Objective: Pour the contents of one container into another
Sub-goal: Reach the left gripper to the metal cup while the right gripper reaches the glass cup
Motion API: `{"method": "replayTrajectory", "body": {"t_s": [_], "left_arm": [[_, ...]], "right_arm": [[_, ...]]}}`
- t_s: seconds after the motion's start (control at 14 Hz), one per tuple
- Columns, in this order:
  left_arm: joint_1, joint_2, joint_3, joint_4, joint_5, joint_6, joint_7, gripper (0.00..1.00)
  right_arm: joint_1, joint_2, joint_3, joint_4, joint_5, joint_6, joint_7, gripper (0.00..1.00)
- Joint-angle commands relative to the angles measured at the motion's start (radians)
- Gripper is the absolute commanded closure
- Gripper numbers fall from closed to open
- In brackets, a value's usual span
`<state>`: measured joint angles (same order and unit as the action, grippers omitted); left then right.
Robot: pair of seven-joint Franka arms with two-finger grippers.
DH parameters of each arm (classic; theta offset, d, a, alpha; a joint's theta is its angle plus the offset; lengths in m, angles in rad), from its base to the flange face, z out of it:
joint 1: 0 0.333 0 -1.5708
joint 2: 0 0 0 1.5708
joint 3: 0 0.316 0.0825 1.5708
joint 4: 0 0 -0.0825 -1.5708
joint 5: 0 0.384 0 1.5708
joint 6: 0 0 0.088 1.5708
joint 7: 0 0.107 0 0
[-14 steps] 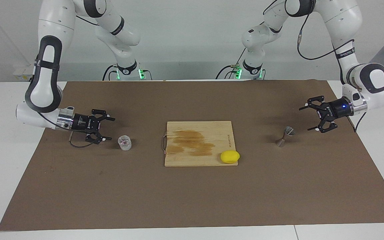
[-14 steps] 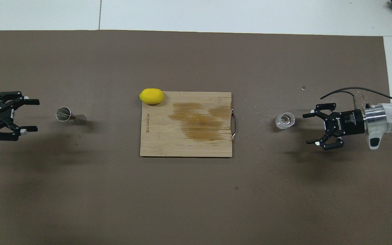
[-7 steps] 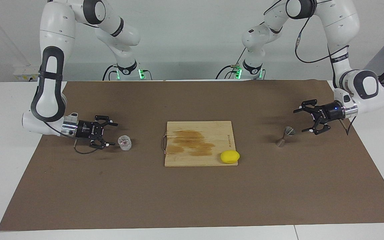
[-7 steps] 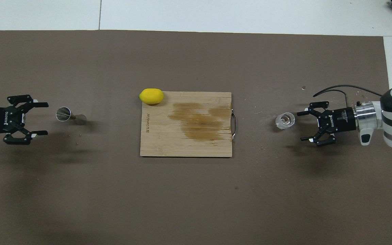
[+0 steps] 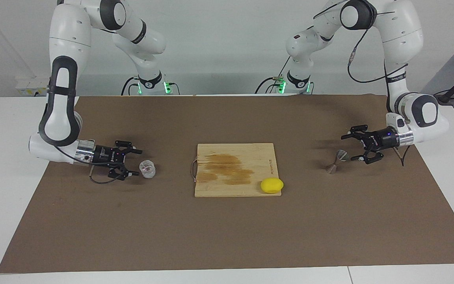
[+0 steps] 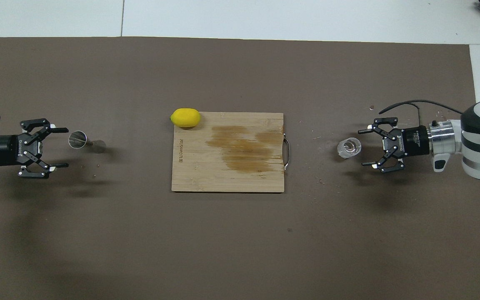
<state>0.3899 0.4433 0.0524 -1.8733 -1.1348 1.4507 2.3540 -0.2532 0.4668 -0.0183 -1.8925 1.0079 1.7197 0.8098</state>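
Tumbler [image 5: 147, 169] first: from my remote seat I saw the small clear faceted glass standing upright on the brown mat [image 5: 227, 236], toward the right arm's end of the table, with the wooden cutting board [image 5: 235, 169] lying between it and the jigger. My right gripper [image 5: 136, 162] lay low and level just beside the glass, on the side away from the board, its fingers spread wide and pointing at the glass. In the overhead view the right gripper [image 6: 365, 147] showed one fingertip on each side of the line to the tumbler [image 6: 349, 148], with a narrow gap left between tips and glass; I saw no contact.

At the left arm's end stood the steel jigger [image 5: 337, 161], hourglass-shaped, upright on the mat, its upper cone open to the overhead camera [image 6: 77, 139]. My left gripper [image 5: 350, 148] was held level just beside it, on the side away from the board, fingers apart. From overhead the left gripper [image 6: 62, 147] had its farther fingertip close by the jigger's rim, yet I could not tell whether it touched. Neither gripper held anything.

I also noted a yellow lemon [image 5: 272, 185] resting at the board's corner, partly overhanging the edge, and a broad darker stain [image 6: 244, 148] across the board's middle.
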Motion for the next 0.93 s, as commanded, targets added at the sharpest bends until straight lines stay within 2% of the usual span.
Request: {"method": "replayTrajectory", "body": {"t_s": [0.0,0.21,0.43,0.86], "left_arm": [[0.02,0.012,-0.008,-0.013,-0.061,-0.018,0.118,0.0],[0.024,0.031,-0.006,-0.059,-0.126,-0.01,0.136,0.0],[0.035,0.063,-0.006,-0.064,-0.16,-0.009,0.162,0.0],[0.02,0.064,-0.006,-0.141,-0.21,-0.007,0.165,0.0]], "right_arm": [[0.0,0.039,0.003,0.007,0.047,0.017,-0.035,0.0],[-0.006,0.047,0.003,0.009,0.04,0.017,-0.044,0.0],[-0.017,0.082,0.004,0.009,0.058,0.012,-0.06,0.0],[-0.006,0.092,0.004,0.009,0.087,0.011,-0.06,0.0]]}}
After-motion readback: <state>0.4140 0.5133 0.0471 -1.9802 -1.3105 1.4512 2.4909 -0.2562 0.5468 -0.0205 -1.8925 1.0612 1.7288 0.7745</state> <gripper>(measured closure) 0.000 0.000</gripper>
